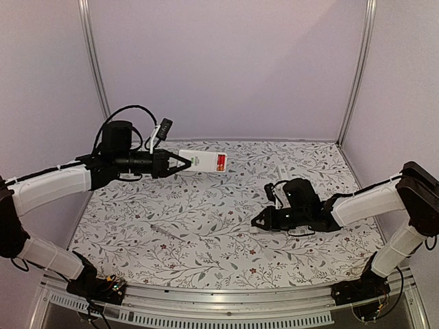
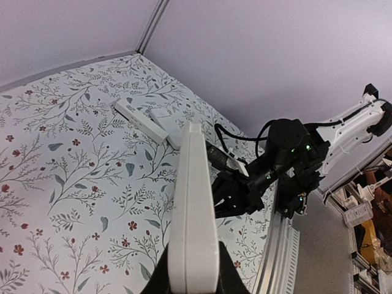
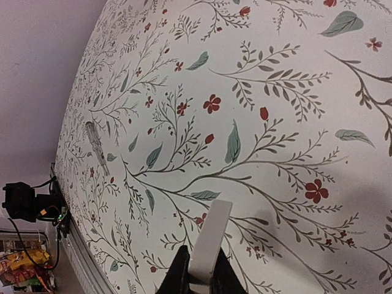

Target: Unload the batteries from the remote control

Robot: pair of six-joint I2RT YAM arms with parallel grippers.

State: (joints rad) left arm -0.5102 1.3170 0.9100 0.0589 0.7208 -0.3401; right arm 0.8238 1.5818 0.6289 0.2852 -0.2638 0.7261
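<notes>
Holding the remote (image 1: 200, 161) level, the left pincer (image 1: 184, 162) grips its end, red battery (image 1: 221, 162) exposed. Right pincer (image 1: 258, 221), clamped on a white piece (image 3: 208, 242), should set it down low.

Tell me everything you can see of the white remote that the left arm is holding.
The white remote is a long, slim slab that looks like plastic. The left gripper clamps one end and holds it out above the floral table; nothing else touches it. Near its far end an open bay shows something red, probably batteries. The wrist view shows its thin, smooth edge.
</notes>
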